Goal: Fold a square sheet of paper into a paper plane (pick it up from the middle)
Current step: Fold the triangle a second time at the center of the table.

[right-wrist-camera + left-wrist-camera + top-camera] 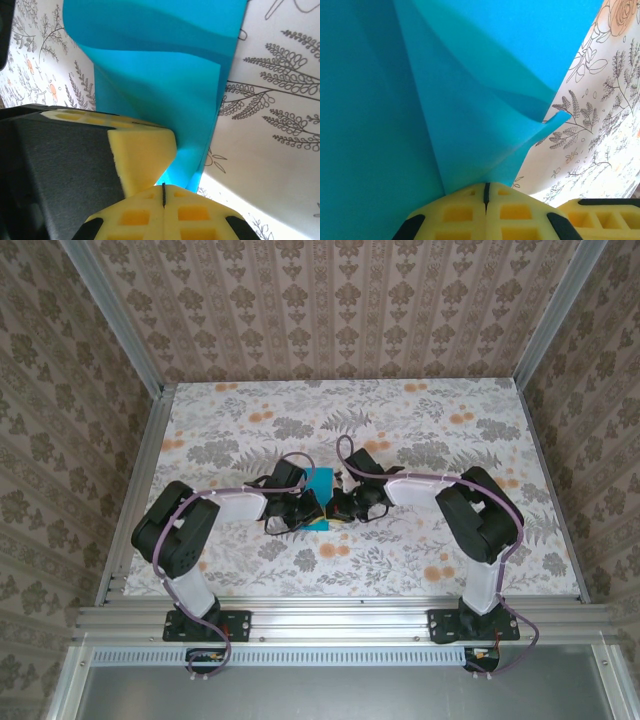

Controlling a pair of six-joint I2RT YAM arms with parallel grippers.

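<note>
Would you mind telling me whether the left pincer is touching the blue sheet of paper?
Touching. In the left wrist view the left pincer is shut on the square sheet of paper, whose layers run into its closed tips.

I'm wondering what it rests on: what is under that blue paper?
The flower-printed table shows past the edges of the blue paper, which the left claw and right claw both pinch. Whatever lies directly beneath the sheet is covered.
</note>
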